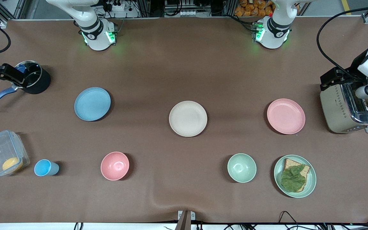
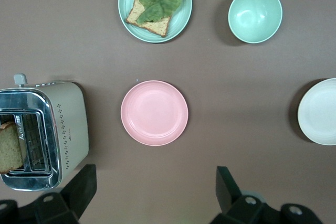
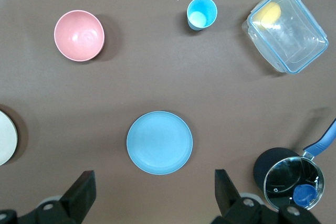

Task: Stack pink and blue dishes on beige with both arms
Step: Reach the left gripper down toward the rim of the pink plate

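Both arms hang high: left pincer (image 2: pixel 152 195) spread wide above the pink plate (image 2: pixel 154 113), right pincer (image 3: pixel 152 195) wide above the blue plate (image 3: pixel 159 142).

Four flat plates are counted: one blue plate (image 1: pixel 92 103), one beige plate (image 1: pixel 187 118), one pink plate (image 1: pixel 286 116) and one green plate (image 1: pixel 311 179). Two bowls are seen, a pink bowl (image 1: pixel 114 165) and a green bowl (image 1: pixel 241 167). One blue cup (image 1: pixel 45 168), one toaster (image 1: pixel 347 107), one saucepan (image 1: pixel 30 78) and one clear lidded box (image 1: pixel 3 153) are counted.
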You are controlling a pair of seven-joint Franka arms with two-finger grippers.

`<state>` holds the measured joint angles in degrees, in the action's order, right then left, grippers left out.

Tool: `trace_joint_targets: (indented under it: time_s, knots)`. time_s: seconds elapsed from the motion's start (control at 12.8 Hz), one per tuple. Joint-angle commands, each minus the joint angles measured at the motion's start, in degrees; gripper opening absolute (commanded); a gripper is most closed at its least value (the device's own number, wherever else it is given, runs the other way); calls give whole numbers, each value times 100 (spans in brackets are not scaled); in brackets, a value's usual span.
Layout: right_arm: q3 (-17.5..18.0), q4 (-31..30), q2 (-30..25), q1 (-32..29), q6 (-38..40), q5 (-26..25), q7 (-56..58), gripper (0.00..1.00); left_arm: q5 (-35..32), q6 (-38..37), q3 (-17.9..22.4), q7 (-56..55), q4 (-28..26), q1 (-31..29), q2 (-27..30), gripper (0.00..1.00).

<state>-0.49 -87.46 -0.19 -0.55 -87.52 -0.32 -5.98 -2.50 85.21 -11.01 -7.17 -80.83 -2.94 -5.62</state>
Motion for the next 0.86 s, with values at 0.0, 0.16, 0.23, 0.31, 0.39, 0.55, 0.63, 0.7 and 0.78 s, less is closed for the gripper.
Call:
trace_joint_targets:
  time_s: [0.0,0.16,0.23,0.31,0.39,0.55,0.63,0.7,0.78]
  knots:
    - [23,-113,-113,3,-37,-82,-79,100,75,-92,-16,-74,24,-22,35,100]
    - [23,-113,-113,12,-37,-82,-79,100,66,-92,-7,-48,24,-31,18,100]
    - [23,-113,-113,3,-37,-82,-79,100,75,-92,-7,-13,15,-57,-61,100]
    - [23,-113,-113,11,-37,-82,-79,100,66,-57,-7,-12,6,-83,-114,100]
    - [23,-113,-113,12,-37,-82,-79,100,22,48,2,-21,-46,-84,-140,100]
    - [23,-113,-113,12,-37,-82,-79,100,13,346,11,-30,-405,-162,-202,100]
    - [23,-113,-113,12,-37,-82,-79,100,4,548,28,-30,-668,-232,-194,100]
    - [23,-113,-113,12,-37,-82,-79,100,4,837,28,-21,-966,-381,-185,100]
    - [23,-113,-113,12,-37,-82,-79,100,-13,1170,-6,-4,-1309,-617,-159,100]
